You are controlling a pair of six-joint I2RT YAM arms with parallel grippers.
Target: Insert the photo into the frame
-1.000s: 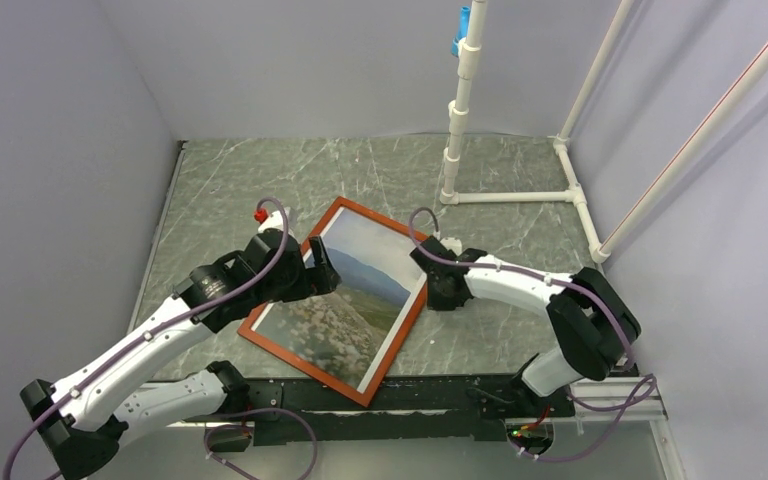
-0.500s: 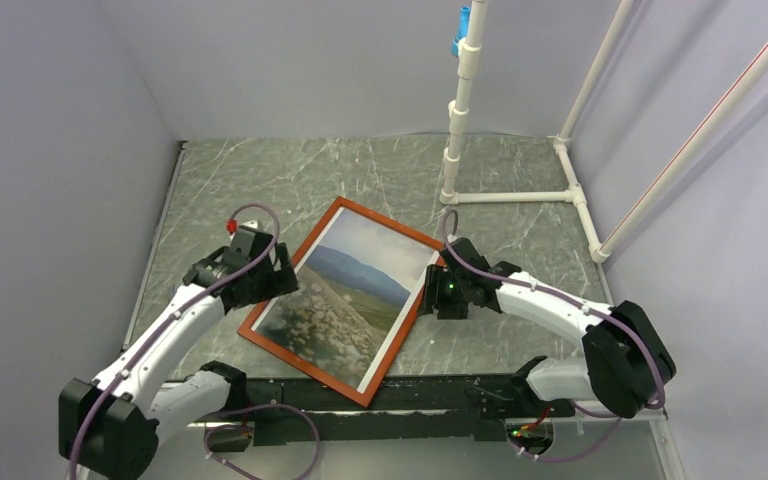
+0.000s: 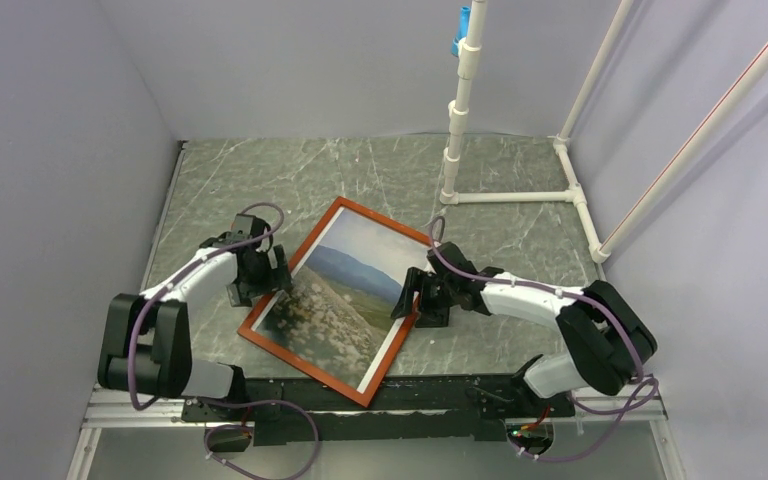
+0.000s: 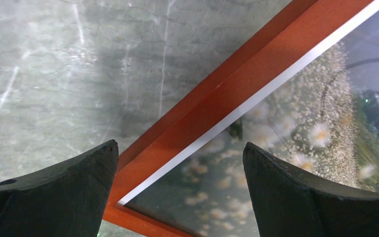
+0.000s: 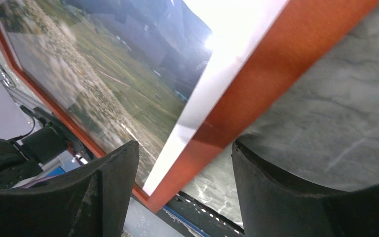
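Since the left end effector (image 3: 272, 276) and right end effector (image 3: 407, 297) both hang spread over the frame (image 3: 298, 366), a bump could skew the photo (image 3: 345, 290).

top cam: I look down from above and behind the arm bases, facing the back wall. Far out, whole table (image 3: 260, 180) in shot.
left wrist cam: I sit close in, facing down past the left gripper (image 4: 180, 144) onto the frame (image 4: 237, 74) at its left rail, plus bare table.
right wrist cam: close and low. I look slantwise past the right gripper (image 5: 185, 144) along the frame's right rail and across the photo (image 5: 103, 89).
shared, top + left wrist: left rail.
shared, top + right wrist: right rail.
shared, all three: the photo's meadow.
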